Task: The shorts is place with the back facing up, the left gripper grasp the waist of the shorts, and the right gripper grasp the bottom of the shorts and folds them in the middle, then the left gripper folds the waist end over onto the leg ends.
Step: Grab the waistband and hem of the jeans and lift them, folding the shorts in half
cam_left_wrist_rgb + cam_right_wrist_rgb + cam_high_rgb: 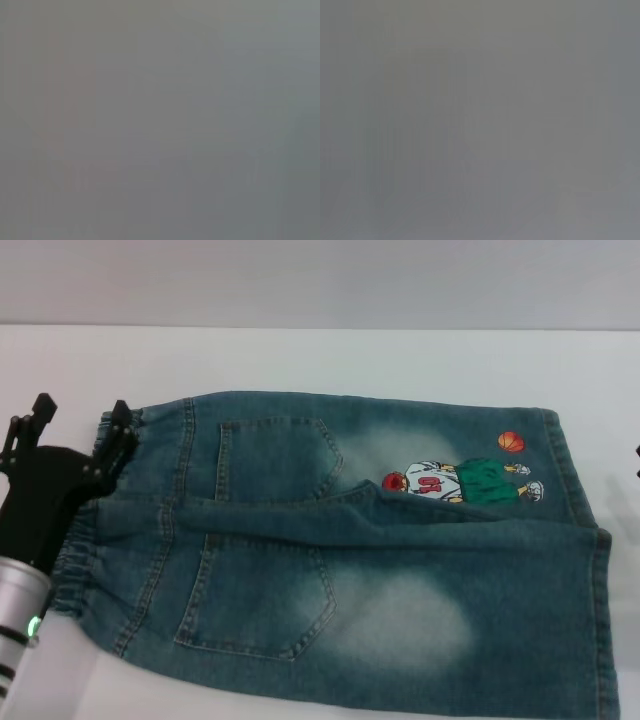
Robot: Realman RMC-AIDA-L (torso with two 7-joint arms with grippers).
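Observation:
Blue denim shorts [340, 540] lie flat on the white table [320, 360] in the head view, with two back pockets facing up. The elastic waist [85, 530] is at the left and the leg ends [585, 540] at the right. A cartoon print [465, 482] sits on the far leg. My left gripper [82, 425] is open at the waist's far corner. One finger [122, 428] rests over the waistband and the other [40, 410] is off the cloth. A dark sliver [637, 460] at the right edge may be my right arm. Both wrist views show only plain grey.
The white table runs back to a pale wall [320, 280] behind the shorts. Bare tabletop shows beyond the far leg and at the near left corner [60, 680].

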